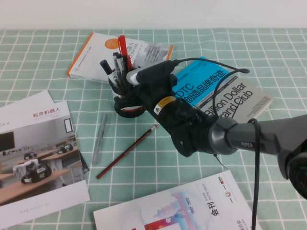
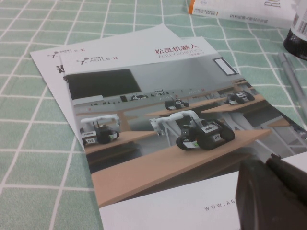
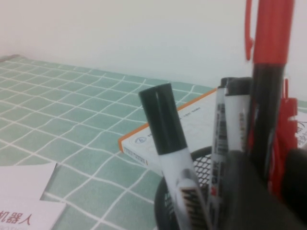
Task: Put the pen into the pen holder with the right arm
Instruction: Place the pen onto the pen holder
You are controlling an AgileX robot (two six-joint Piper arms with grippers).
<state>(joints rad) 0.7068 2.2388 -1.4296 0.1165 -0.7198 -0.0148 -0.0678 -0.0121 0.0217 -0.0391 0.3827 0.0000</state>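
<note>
right hand (image 1: 128,93) over pen holder (image 1: 125,106)

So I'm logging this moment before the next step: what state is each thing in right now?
pen: upright in the holder, red cap up
pen holder: upright, holding several markers
right gripper: at the holder; grip unclear
left gripper: low in front of the brochure, away from the work
grey pen: lying flat on the cloth
red pencil: lying flat on the cloth
orange-edged book: closed, flat
</note>
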